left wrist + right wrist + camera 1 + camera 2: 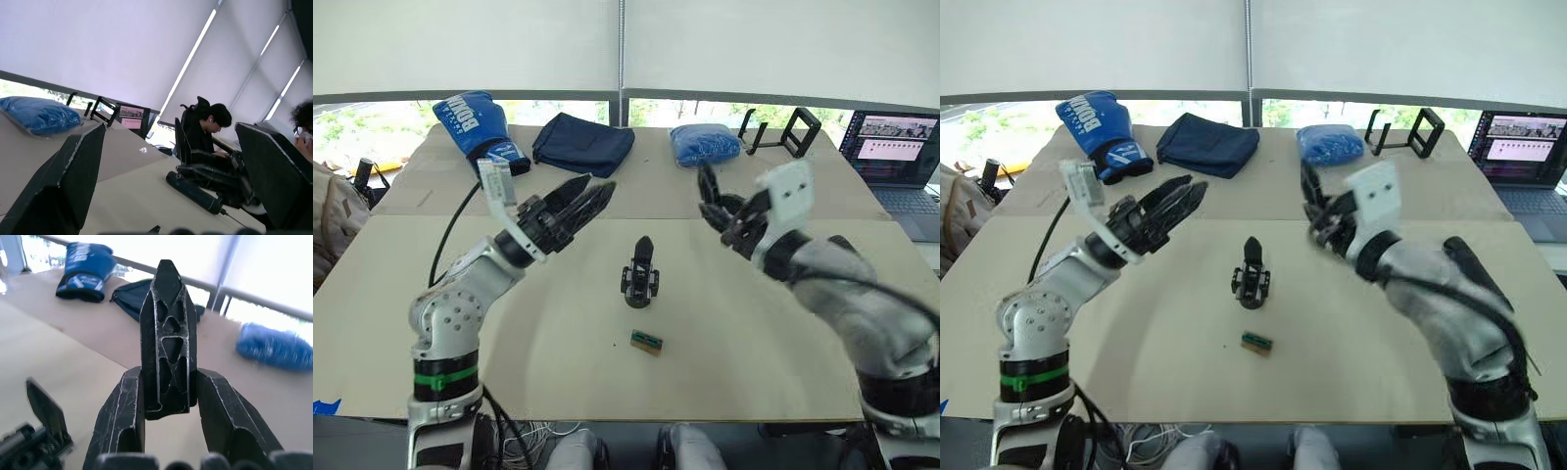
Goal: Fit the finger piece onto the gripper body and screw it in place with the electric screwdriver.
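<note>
Tabletop (558, 382): broad, flat, pale beige sheet surface with a seam running across its middle.

Laptop (893, 147): open, screen lit, at the far right edge of the tabletop.

Dark navy cloth (582, 143): soft, folded, lying at the far side.

Boxing glove (475, 125): glossy blue with white lettering, padded, just beside the cloth on the robot's left.

Blue bag (704, 144): crinkled, pillow-shaped, at the far side right of centre.

Black frame stand (783, 132): thin angular bars, next to the blue bag.

Left pincer (590, 203): two long black tapered fingers, matte, raised off the tabletop and pointing toward the centre; the left wrist view shows the fingers (73, 171) spread apart with nothing between them. The forearm slants up from the near left.

Right pincer (166, 396): held up above the tabletop on the right, forearm bent inward, tips pointing roughly level. Its fingers are clamped on the finger piece (167, 340), a black tapered wedge with a pointed tip and cut-out triangular ribbing, standing upright between them.

Gripper body (640, 275): small black assembly of linkages with one pointed finger sticking up, standing on the tabletop centre, between the two arms.

Small block (646, 342): green-and-brown, rectangular, lying flat near the gripper body on its near side.
</note>
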Robot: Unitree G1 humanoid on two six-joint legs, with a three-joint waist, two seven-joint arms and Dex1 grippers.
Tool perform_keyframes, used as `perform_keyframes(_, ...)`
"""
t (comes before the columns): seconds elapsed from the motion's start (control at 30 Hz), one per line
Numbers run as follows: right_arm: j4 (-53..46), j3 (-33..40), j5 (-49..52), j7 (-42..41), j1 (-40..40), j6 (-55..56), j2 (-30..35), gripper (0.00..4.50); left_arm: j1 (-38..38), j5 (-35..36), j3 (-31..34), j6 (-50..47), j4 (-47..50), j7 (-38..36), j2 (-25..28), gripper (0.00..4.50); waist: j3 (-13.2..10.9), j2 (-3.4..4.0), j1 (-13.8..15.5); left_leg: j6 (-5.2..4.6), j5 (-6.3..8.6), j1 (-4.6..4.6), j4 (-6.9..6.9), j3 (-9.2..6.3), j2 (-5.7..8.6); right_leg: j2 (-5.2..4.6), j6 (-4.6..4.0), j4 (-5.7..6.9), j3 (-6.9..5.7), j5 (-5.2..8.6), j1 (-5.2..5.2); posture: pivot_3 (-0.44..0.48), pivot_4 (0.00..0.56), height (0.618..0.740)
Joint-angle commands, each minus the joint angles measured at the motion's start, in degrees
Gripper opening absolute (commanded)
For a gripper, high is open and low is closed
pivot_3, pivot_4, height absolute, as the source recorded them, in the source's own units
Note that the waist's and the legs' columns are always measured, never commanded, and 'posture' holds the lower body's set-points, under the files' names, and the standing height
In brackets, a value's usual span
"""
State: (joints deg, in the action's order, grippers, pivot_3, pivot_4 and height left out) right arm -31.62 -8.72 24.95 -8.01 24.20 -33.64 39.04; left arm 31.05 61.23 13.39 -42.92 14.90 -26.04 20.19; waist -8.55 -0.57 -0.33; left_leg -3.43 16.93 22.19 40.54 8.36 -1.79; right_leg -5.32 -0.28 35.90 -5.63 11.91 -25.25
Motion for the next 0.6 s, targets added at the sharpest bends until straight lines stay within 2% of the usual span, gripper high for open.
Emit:
perform_keyframes(0.03,-1.15,-4.65,-13.46,-0.23,-0.46,11.33,-1.34,1.12,1.51,2.40,-0.28,-1.50,0.17,1.75,-1.22,4.50,-0.01,-0.02,-0.22,0.02,-0.01,-0.04,0.00,0.02,0.00,0.00,0.00,0.04,0.01,0.00,0.00,0.000,0.150,0.740)
perform_keyframes(0.2,1.17,-8.01,-23.45,-2.90,0.81,19.62,-4.00,1.12,2.90,1.18,-1.94,-1.39,-1.84,2.97,-3.57,4.50,-0.04,-0.06,-0.25,0.13,-0.08,-0.09,0.00,0.01,-0.01,0.04,-0.01,0.09,0.01,0.00,0.02,0.000,0.150,0.740)
perform_keyframes(0.4,2.41,-8.30,-24.95,-8.48,1.09,21.67,-7.75,1.12,3.50,0.82,-4.42,-0.82,-2.12,2.08,-6.92,4.50,-0.07,-0.11,-0.21,0.13,-0.08,-0.08,0.00,0.01,0.00,0.05,-0.25,0.06,0.00,-0.13,0.04,0.000,0.150,0.740)
perform_keyframes(0.6,3.06,-7.08,-27.39,-9.63,0.91,19.35,-11.08,1.12,2.85,-0.58,-5.02,0.66,-1.92,2.74,-9.61,4.50,-0.08,-0.13,-0.27,0.13,-0.08,-0.11,0.00,0.02,0.00,0.06,-0.26,0.08,0.00,-0.14,0.05,0.000,0.150,0.740)
